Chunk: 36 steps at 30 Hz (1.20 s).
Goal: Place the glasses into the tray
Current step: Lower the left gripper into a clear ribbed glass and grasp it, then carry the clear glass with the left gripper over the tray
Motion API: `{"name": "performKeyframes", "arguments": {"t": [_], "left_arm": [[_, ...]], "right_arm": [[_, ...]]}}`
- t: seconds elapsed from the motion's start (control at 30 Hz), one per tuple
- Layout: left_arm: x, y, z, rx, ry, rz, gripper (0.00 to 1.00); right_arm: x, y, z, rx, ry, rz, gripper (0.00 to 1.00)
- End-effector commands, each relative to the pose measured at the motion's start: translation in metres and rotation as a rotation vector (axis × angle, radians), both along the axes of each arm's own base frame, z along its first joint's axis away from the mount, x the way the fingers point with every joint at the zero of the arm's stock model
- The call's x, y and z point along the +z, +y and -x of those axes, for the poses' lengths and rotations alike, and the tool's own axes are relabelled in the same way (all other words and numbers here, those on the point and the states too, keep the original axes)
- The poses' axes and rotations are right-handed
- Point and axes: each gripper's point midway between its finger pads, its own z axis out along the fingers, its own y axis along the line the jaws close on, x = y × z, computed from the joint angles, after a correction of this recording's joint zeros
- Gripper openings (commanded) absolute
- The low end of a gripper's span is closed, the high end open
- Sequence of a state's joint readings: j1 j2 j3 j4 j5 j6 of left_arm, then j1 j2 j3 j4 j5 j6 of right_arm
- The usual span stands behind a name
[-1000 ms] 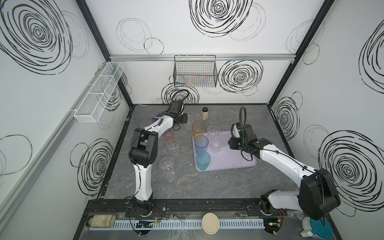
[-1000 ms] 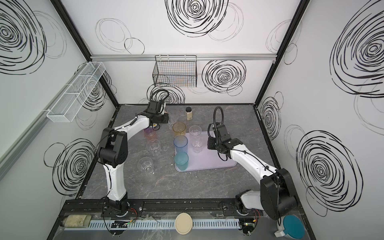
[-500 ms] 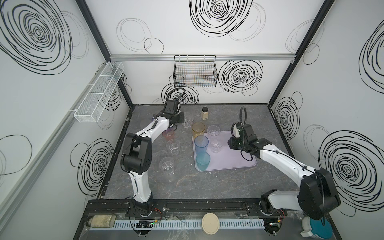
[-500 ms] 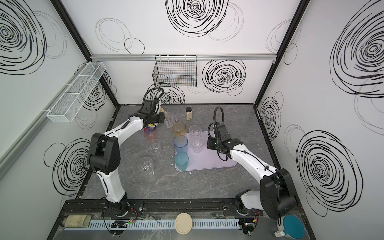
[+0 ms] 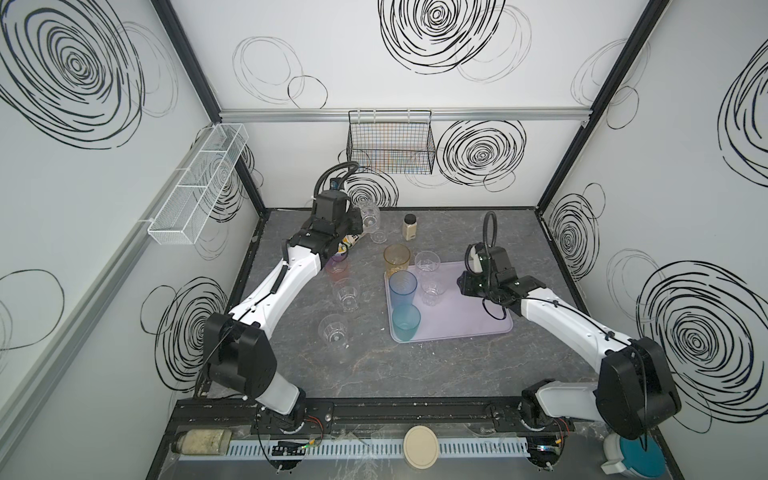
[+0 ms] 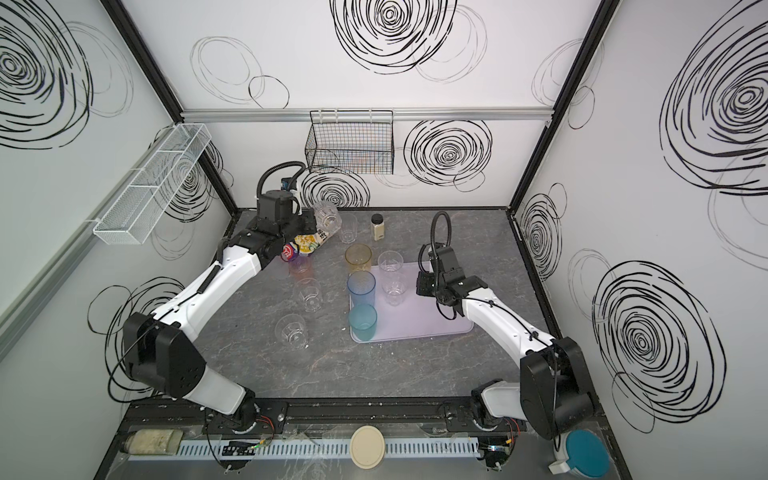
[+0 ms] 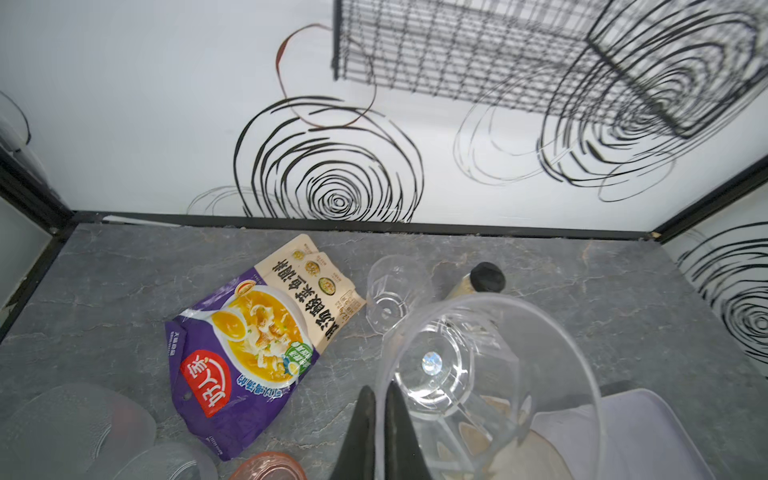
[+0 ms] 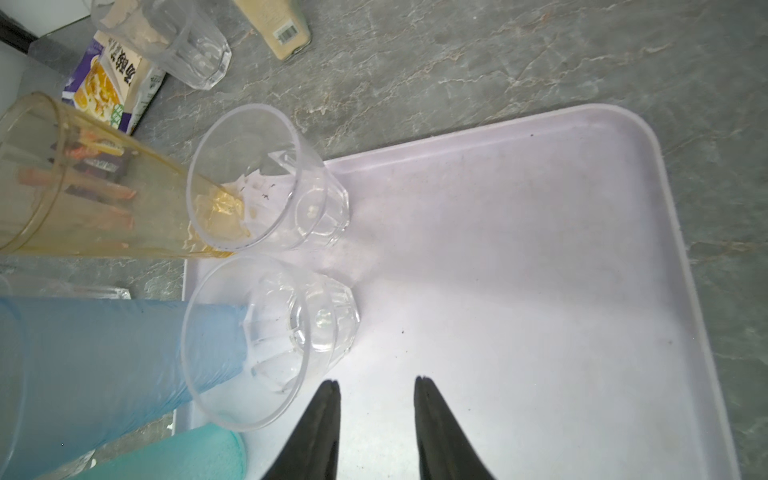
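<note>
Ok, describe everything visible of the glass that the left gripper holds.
The short clear tumbler looks like plastic: smooth round rim, faceted lower wall, thick base. It is empty, tilted, lifted above the table near its far left corner. The left gripper has its jaws shut on its rim, one inside, one outside.

**White Shells, Black Joints**

The left arm (image 5: 257, 307) had glossy white link shells between bulky matte-black joint housings, with a thin black cable clipped along one shell. The right arm (image 5: 565, 320) matched it, small dark screws dotting its white shell. A black hose (image 5: 336, 168) looped from each black wrist block toward twelve o'clock. Both the left gripper (image 7: 378, 386) and right gripper (image 8: 376, 380) had tapered matte-black fingers (image 8: 320, 432).
</note>
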State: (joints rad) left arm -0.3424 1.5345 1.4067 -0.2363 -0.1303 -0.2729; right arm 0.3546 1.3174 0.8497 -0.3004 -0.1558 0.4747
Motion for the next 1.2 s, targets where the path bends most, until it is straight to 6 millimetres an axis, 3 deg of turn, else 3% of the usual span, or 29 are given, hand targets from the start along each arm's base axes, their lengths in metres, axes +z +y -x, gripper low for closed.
{"name": "performKeyframes", "arguments": {"t": [0.0, 0.13, 0.23, 0.37, 0.53, 0.63, 0.77, 0.93, 1.17], "left_arm": [[0.046, -0.032, 0.014, -0.062, -0.11, 0.0, 0.05], [0.063, -0.083, 0.041, -0.176, -0.136, -0.033, 0.05], [0.063, -0.122, 0.066, -0.27, -0.142, -0.063, 0.05], [0.053, -0.167, 0.108, -0.401, -0.125, -0.076, 0.05], [0.02, -0.211, 0.163, -0.56, -0.067, -0.104, 0.05], [-0.009, -0.225, 0.189, -0.624, -0.012, -0.12, 0.04], [-0.047, -0.23, 0.206, -0.66, 0.054, -0.134, 0.04], [-0.086, -0.233, 0.21, -0.657, 0.108, -0.147, 0.04], [-0.119, -0.237, 0.202, -0.608, 0.136, -0.124, 0.04]], "right_arm": [[0.008, -0.01, -0.007, -0.027, -0.04, -0.008, 0.35], [0.013, -0.025, -0.012, -0.056, -0.052, -0.015, 0.35], [0.015, -0.039, -0.015, -0.081, -0.058, -0.02, 0.35], [0.019, -0.056, -0.017, -0.114, -0.067, -0.025, 0.35], [0.016, -0.068, -0.018, -0.14, -0.071, -0.046, 0.35], [0.016, -0.066, -0.019, -0.138, -0.072, -0.058, 0.35], [0.013, -0.064, -0.02, -0.134, -0.067, -0.065, 0.34], [0.01, -0.058, -0.019, -0.123, -0.054, -0.075, 0.34], [-0.001, -0.045, -0.013, -0.099, -0.031, -0.069, 0.33]]}}
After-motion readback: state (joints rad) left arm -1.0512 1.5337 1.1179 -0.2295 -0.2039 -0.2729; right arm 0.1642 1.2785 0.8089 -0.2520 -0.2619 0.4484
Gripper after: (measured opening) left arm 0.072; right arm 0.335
